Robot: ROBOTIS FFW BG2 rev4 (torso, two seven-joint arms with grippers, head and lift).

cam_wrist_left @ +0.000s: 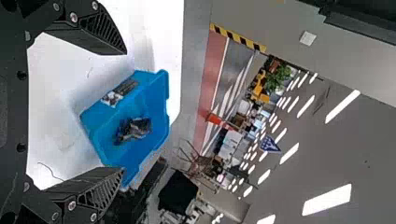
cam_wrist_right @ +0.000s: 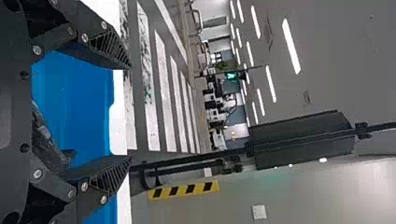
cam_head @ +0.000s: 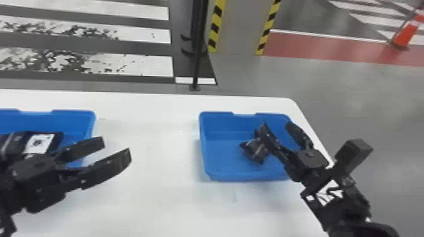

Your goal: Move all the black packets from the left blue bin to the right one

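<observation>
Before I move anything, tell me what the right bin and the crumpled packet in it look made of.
Bin: likely hard plastic, smooth, with a notched moulded rim.
Packet: probably plastic film or foil, slightly shiny, from creases and pale glints.

And the left blue bin (cam_head: pixel 72 119) runs off the head view's edge, its packets (cam_head: pixel 39 143) partly hidden behind the left gripper (cam_head: pixel 116 147).

"How many blue bins are there?"
"Two: the left bin (cam_head: pixel 91 119) and the right bin (cam_head: pixel 220 156), on one counter (cam_head: pixel 157 189)."
"Black packets?"
"At least two, a left packet (cam_head: pixel 39 143) and a right packet (cam_head: pixel 254 149) (an exact tally on the left is beyond me, with that overlap)."
"Claws?"
"Two: left claw (cam_head: pixel 116 147), right claw (cam_head: pixel 275 124)."
"Cones in the head view?"
"One orange cone (cam_head: pixel 404 35)."
</observation>
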